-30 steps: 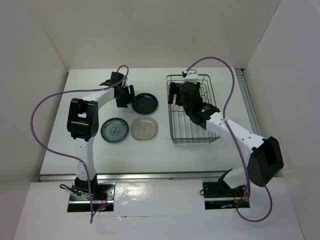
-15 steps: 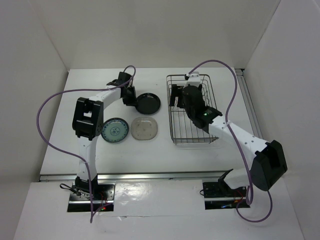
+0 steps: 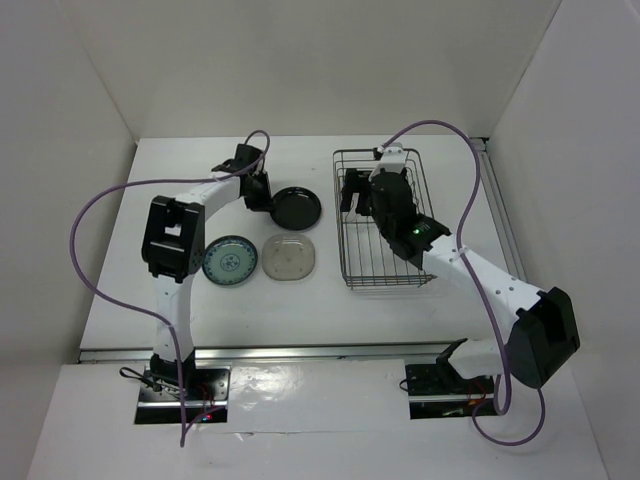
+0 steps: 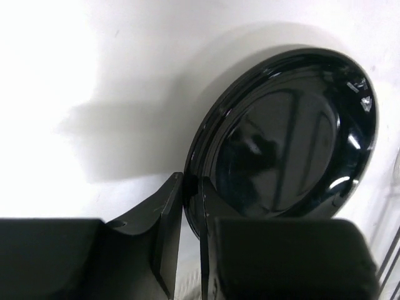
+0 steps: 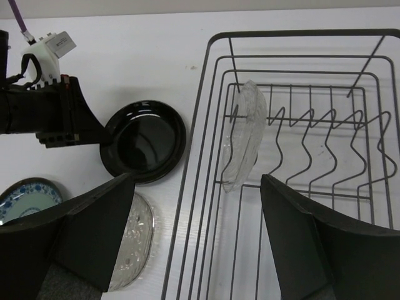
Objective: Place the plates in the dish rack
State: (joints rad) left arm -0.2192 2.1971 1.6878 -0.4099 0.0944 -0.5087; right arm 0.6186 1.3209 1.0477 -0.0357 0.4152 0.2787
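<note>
Step in hand: picking up the glossy black plate (image 3: 296,206), the second of four by my judgement, since one plate already stands in the rack.
Left gripper (image 4: 192,187): clenched on the black plate's left rim, with the edge caught in the narrow slit between its fingers. The plate looks flat on the table (image 3: 180,170), not yet lifted.
Right gripper (image 3: 352,192): released, jaws spread wide and holding nothing, hovering over the far left part of the dish rack (image 5: 300,32).
Clear glass plate (image 5: 244,134): on edge in the rack, leaning in the leftmost gap of the divider prongs.
Blue-green patterned plate (image 3: 229,262): flat on the table, near side, well apart from the rack.
Beige translucent plate (image 3: 289,259): flat just beside the patterned one, between it and the rack.
Next move calls for: raising the black plate, tipping it on edge, and carrying it right over the rack's wire wall into a free prong gap beside the glass plate.
In the way: the right gripper sits above those same prongs and would likely need to clear off; a thin rim pinch on glossy ware may slip.
</note>
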